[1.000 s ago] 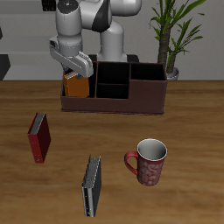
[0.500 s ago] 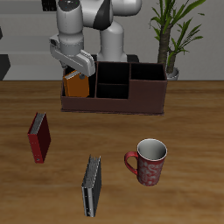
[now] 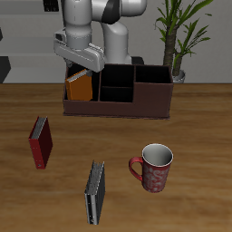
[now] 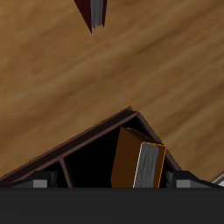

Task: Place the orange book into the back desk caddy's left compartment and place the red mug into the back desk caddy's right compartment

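Note:
The orange book (image 3: 80, 88) stands tilted inside the left compartment of the back desk caddy (image 3: 118, 111), free of the gripper. It also shows in the wrist view (image 4: 138, 162), inside the caddy's dark walls (image 4: 87, 140). My gripper (image 3: 79, 63) hangs open just above the book, its fingers (image 4: 39, 184) spread wide to either side of it. The red mug (image 3: 154, 169) stands upright near the table's front edge, handle to the side, far from the gripper. The right compartment (image 3: 152, 91) holds nothing.
A dark red book (image 3: 40, 141) lies in front of the caddy's book end and shows in the wrist view (image 4: 94, 10). A grey-black book (image 3: 94, 193) lies near the front edge, beside the mug. A potted plant (image 3: 177, 36) stands behind the caddy.
The gripper has let go of the orange book and risen above it. The book stays leaning in the end compartment.

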You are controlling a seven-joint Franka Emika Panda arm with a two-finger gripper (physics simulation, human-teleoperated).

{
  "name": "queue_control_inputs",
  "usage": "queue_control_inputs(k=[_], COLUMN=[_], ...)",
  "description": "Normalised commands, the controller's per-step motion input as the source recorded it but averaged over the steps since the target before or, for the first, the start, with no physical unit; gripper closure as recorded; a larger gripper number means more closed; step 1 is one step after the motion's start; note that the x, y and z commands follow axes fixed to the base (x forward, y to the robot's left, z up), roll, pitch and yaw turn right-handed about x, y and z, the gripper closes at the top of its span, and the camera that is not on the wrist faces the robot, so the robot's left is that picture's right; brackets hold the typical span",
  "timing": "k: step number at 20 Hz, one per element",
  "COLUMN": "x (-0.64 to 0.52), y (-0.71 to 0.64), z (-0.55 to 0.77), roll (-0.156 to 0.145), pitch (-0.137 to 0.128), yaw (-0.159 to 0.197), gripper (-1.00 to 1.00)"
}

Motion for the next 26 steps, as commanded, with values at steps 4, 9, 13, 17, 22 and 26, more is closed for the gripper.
queue_control_inputs(k=[4,9,13,17,22,26], x=[0.19,0.15,-0.02,0.08,0.24,0.34], y=[0.23,0.11,0.13,0.17,0.03,-0.14], z=[0.32,0.18,0.33,0.3,0.05,0.01], roll=[-0.032,-0.022,-0.004,0.014,-0.023,-0.042], pitch=[-0.06,-0.039,-0.008,-0.032,0.008,0.008], yaw=[0.139,0.11,0.019,0.112,0.166,0.185], gripper=[-1.0,-1.0,-1.0,-1.0,-1.0,-1.0])
